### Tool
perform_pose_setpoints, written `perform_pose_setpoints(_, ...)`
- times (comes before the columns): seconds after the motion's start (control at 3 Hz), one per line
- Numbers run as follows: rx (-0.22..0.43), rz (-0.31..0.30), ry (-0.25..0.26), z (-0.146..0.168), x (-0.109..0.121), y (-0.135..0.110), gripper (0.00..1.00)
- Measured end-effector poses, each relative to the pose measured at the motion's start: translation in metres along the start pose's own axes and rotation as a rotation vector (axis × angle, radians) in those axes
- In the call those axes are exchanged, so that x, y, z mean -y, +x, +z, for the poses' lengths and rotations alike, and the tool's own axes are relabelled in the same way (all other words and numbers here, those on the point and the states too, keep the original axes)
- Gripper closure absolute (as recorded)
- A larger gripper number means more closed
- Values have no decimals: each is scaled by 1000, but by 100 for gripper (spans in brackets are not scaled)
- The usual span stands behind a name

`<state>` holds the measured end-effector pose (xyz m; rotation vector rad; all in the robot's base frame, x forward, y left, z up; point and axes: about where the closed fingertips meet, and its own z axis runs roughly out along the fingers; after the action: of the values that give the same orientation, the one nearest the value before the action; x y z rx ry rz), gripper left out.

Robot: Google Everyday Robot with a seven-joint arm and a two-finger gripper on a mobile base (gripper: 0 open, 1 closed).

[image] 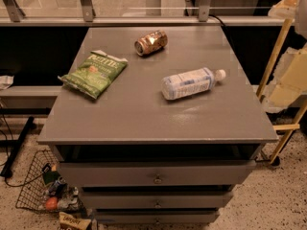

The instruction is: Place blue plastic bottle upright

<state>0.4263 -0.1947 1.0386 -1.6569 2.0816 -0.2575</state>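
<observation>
Near floor, off the front left corner of the desk point(139, 116): a wire basket point(29, 191) is sitting on the speckled floor, holding small mixed items that are too blurred to name. Below the front edge, three grey drawers point(157, 175) are showing, the top one sitting slightly out.

On the desktop, the green chip bag point(94, 73) is lying flat near the left edge, roughly midway between the front and back edges.

The blue plastic bottle point(188, 84) is lying on its side in the right half of the desktop, about midway front to back and not upright. Its white cap point(220, 74) is pointing toward the right edge and slightly toward the back, stopping short of that edge. Nothing is touching the bottle.

The gripper point(287, 78) is showing only as pale cream shapes hanging off the desk's right edge, level with the bottle and beyond its cap end. It is well apart from the bottle and holding nothing visible. Whether it is spread or pressed together cannot be told.

Farther back, the brown-gold can point(150, 42) is lying on its side near the back edge, about centre, well apart from the bottle. Behind the back edge, a grey ledge point(57, 21) is running across.
</observation>
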Motion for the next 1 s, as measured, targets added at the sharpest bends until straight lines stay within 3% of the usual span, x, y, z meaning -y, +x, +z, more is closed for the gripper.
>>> perform_pose_setpoints(0.33,0,0,0,0,0,0,0)
perform_pose_setpoints(0.67,35,-99,-44,15,20,-14,0)
perform_pose_setpoints(1.0,67,-284,-146,50,51,-43,0)
